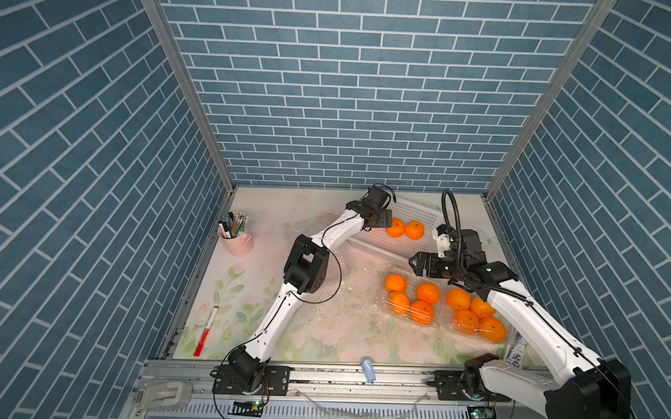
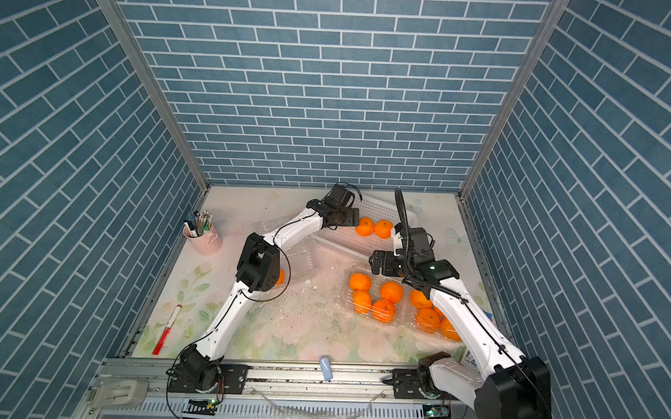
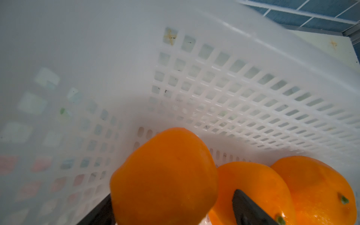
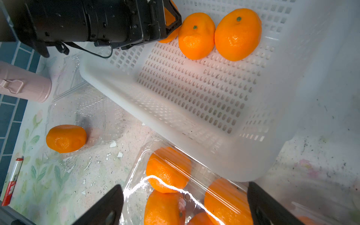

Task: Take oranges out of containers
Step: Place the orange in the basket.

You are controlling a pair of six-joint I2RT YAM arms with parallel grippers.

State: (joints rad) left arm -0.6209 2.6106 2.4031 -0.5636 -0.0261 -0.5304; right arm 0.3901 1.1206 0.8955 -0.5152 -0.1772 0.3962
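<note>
Inside the white basket point(image 1: 382, 244), the left gripper point(image 1: 383, 220) stands spread around an orange point(image 3: 163, 175), hidden in both top views but plain at the left wrist. Two more oranges point(image 1: 396, 228) lie alongside. The right gripper point(image 4: 185, 187), jaws wide apart, hovers over a closed container point(image 1: 409, 301) just beside the basket, stem dots facing up.
</note>
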